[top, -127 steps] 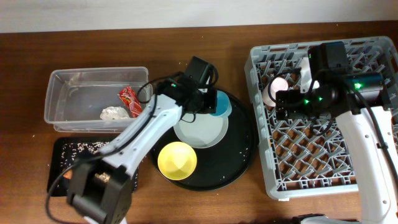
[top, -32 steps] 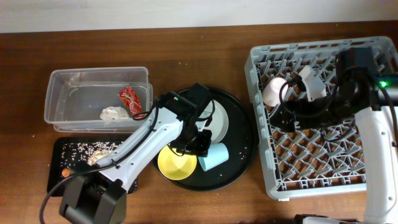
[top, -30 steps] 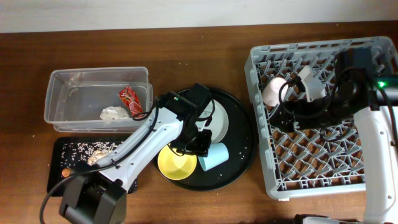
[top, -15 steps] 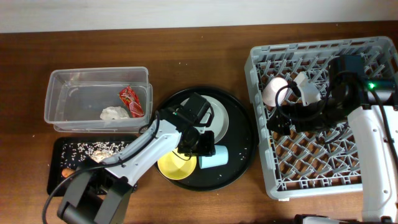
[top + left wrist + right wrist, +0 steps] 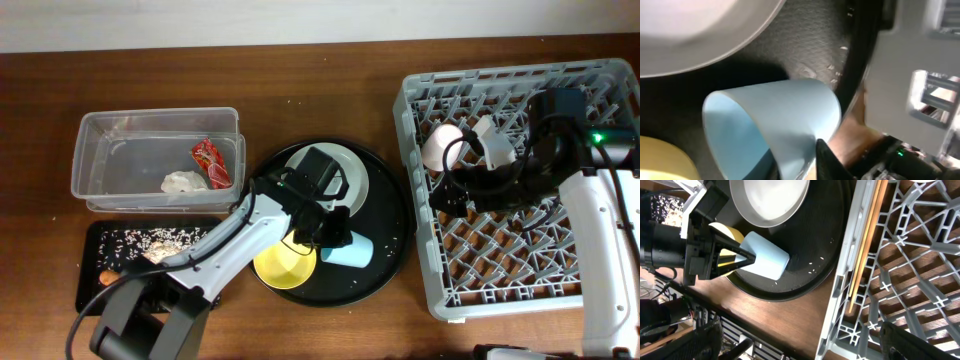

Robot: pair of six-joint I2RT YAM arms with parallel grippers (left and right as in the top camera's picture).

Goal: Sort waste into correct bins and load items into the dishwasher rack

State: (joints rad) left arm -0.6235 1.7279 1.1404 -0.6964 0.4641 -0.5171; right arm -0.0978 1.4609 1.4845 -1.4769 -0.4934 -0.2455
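1. The blue cup lies on its side on the large round black tray, just below the middle of the overhead frame. It sits right of the yellow bowl and below the pale plate.
2. The left claw is at the cup's open mouth, which faces left toward the bowl. Its jaws stand narrow. The left wrist view shows one finger against the outside of the wall near the rim. I cannot tell whether the wall is truly pinched.
3. The right claw hangs wide apart and empty over the dishwasher rack, in the overhead frame just below the pink cup already in it.
4. The cup looks like thin, smooth plastic: light, fairly stiff, not fragile. Being tapered and round, it will likely roll or skid on the tray if nudged sideways.
5. The best hold seems to be across the rim wall, one finger inside and one outside, and deep enough that the slick wall does not slip out. A light cup needs little force.
6. Held at one edge, it may swing as it lifts, so a slow lift suits it. The rack's pegs call for setting it mouth down.
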